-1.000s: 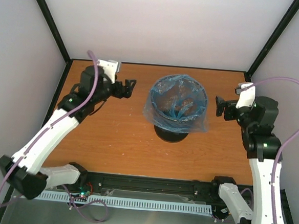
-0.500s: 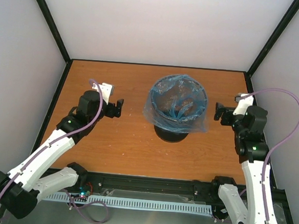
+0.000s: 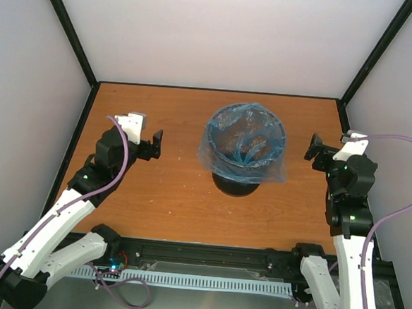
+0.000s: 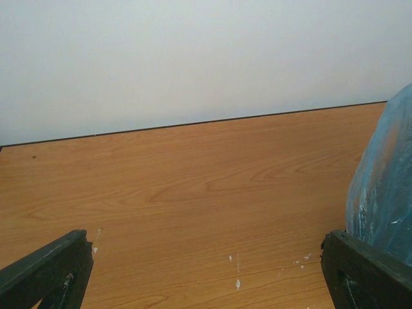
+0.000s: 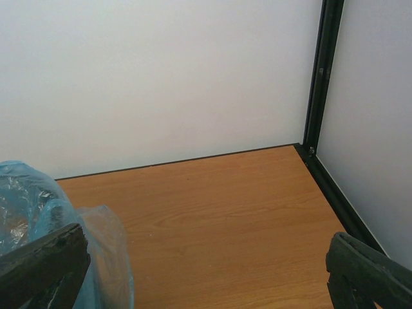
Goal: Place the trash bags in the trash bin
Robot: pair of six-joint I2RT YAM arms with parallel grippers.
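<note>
The black wire-mesh trash bin (image 3: 236,183) stands upright in the middle of the table. The light-blue translucent trash bag (image 3: 243,148) lines it, folded over the rim and hanging down the outside. An edge of the bag shows in the left wrist view (image 4: 386,187) and in the right wrist view (image 5: 58,238). My left gripper (image 3: 156,143) is open and empty, left of the bin and apart from it. My right gripper (image 3: 315,149) is open and empty, right of the bin and apart from it.
The wooden table (image 3: 168,194) is fenced by black frame posts (image 5: 318,77) and white walls. A black rail with cables (image 3: 206,257) runs along the near edge between the arm bases.
Both arms have drawn back from the bin: the left gripper moved down and left, the right gripper moved right toward the side wall. The bag and bin have not moved.
</note>
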